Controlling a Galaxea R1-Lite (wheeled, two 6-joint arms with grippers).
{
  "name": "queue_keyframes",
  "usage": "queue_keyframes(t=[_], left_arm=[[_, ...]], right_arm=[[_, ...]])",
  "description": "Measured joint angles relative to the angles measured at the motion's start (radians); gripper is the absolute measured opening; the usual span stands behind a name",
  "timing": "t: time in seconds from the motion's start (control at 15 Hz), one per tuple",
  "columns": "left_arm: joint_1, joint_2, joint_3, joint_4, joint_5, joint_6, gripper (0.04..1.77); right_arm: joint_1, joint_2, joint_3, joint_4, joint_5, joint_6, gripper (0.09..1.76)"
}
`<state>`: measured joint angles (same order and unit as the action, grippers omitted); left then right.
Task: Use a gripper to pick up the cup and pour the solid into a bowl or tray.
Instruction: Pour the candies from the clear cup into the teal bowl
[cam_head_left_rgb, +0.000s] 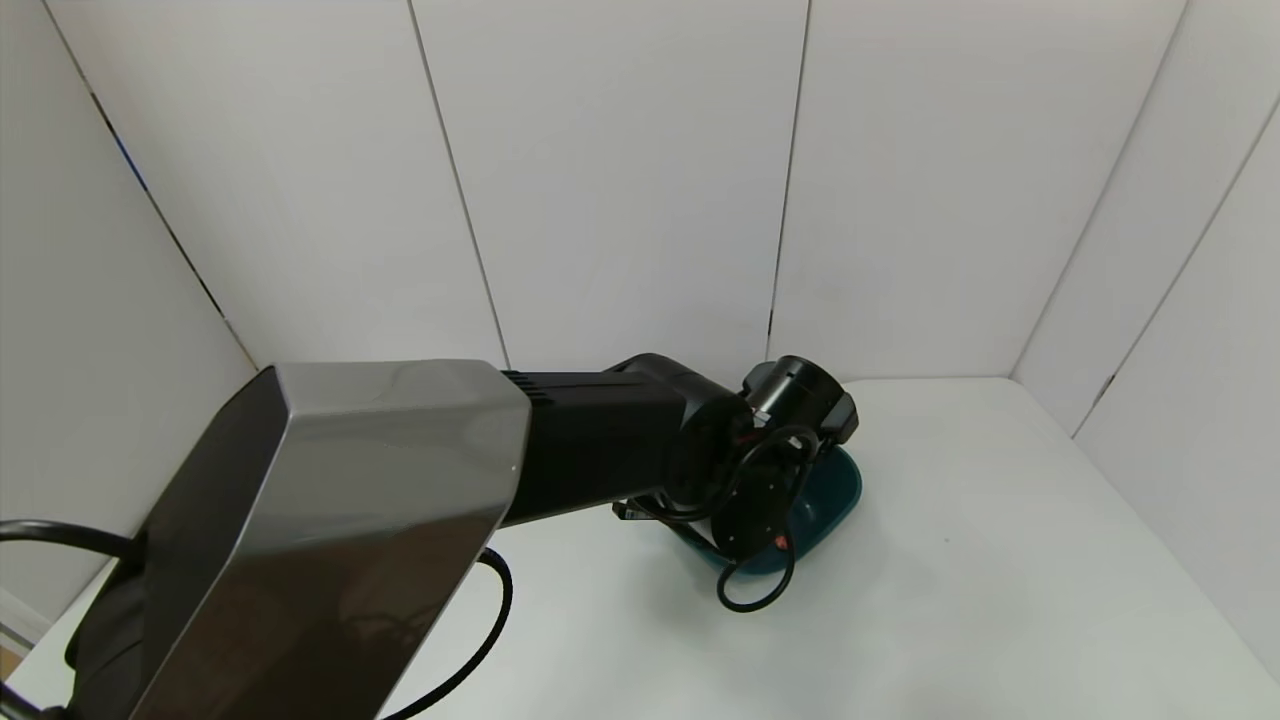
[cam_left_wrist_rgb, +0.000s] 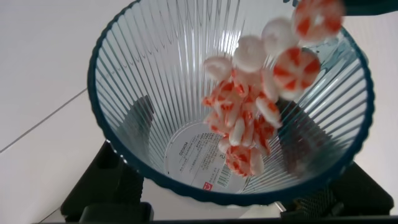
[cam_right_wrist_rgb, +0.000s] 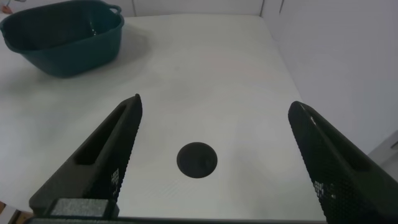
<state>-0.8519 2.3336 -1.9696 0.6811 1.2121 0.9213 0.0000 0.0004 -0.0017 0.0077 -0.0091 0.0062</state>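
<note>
My left arm (cam_head_left_rgb: 600, 440) reaches over the dark teal basin (cam_head_left_rgb: 838, 492), and its wrist hides the gripper and cup in the head view. In the left wrist view my left gripper (cam_left_wrist_rgb: 217, 134) is shut on the clear ribbed cup (cam_left_wrist_rgb: 155, 74); its black fingers (cam_left_wrist_rgb: 140, 121) show through both walls. The cup is tipped, and the orange-red and white pieces (cam_left_wrist_rgb: 249, 118) slide along its wall toward the rim, with a few blurred at the mouth. My right gripper (cam_right_wrist_rgb: 216, 104) is open and empty above the bare table, far from the basin (cam_right_wrist_rgb: 62, 40).
White panel walls close in the white table at the back and both sides. A dark round hole (cam_right_wrist_rgb: 197, 160) lies in the tabletop under the right gripper. A loop of black cable (cam_head_left_rgb: 755, 590) hangs from the left wrist beside the basin.
</note>
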Motion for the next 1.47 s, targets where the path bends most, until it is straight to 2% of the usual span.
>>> queue_keyframes(t=[0.2, 0.47, 0.8, 1.0, 1.33, 1.47], left_arm=[[-0.001, 0.000, -0.002, -0.014, -0.001, 0.025, 1.31], [0.004, 0.004, -0.003, -0.087, 0.001, 0.059, 1.31], [0.006, 0.015, -0.004, -0.087, 0.055, 0.094, 1.31], [0.000, 0.026, -0.005, -0.089, 0.119, 0.127, 1.31], [-0.018, 0.036, -0.005, -0.089, 0.131, 0.131, 1.31], [-0.020, 0.038, -0.005, -0.086, 0.154, 0.134, 1.31]], right_arm=[[0.000, 0.000, 0.000, 0.000, 0.000, 0.000, 1.71], [0.000, 0.000, 0.000, 0.000, 0.000, 0.000, 1.71], [-0.001, 0.000, 0.000, 0.000, 0.000, 0.000, 1.71], [0.000, 0.000, 0.000, 0.000, 0.000, 0.000, 1.71], [0.000, 0.000, 0.000, 0.000, 0.000, 0.000, 1.71], [0.000, 0.000, 0.000, 0.000, 0.000, 0.000, 1.71]])
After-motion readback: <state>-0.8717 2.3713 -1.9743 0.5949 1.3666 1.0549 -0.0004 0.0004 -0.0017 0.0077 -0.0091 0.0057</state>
